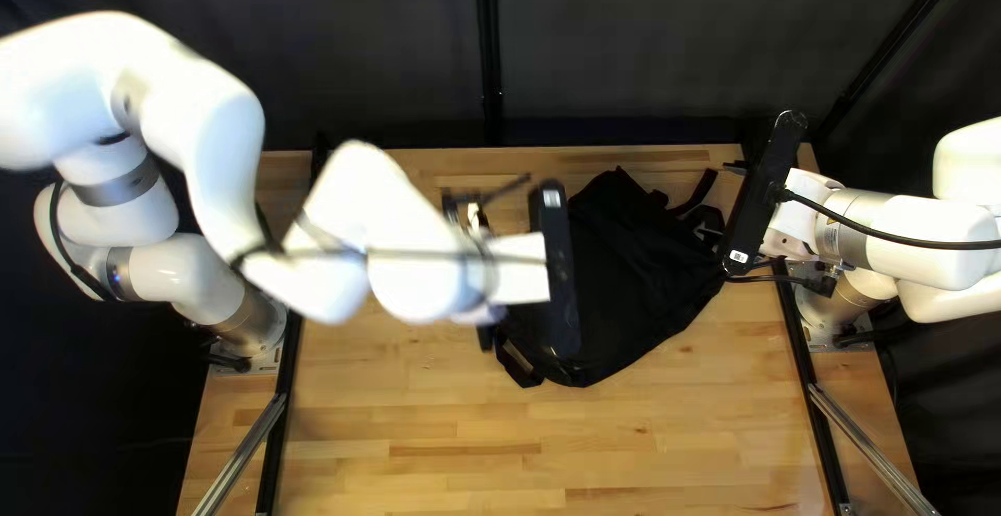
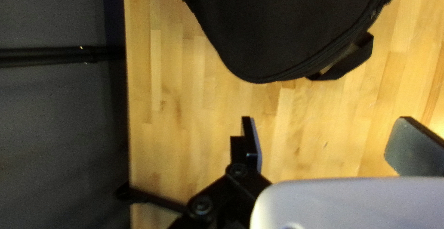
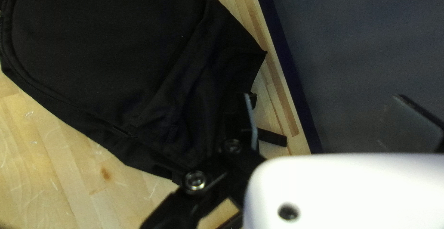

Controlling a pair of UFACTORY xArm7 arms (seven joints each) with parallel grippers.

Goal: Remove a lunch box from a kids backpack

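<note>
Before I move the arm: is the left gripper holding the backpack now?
No, the left gripper stands open, with the backpack ahead of it, not between its fingers.

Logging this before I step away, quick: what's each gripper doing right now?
Left gripper: open, nothing between its fingers.
Right gripper: open, holding nothing.

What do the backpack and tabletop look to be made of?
Backpack: matte black fabric, possibly polyester or nylon, going by its soft folds and dull surface. Tabletop: pale wood, apparently glued strips with a light satin finish, given the joints and grain.
</note>
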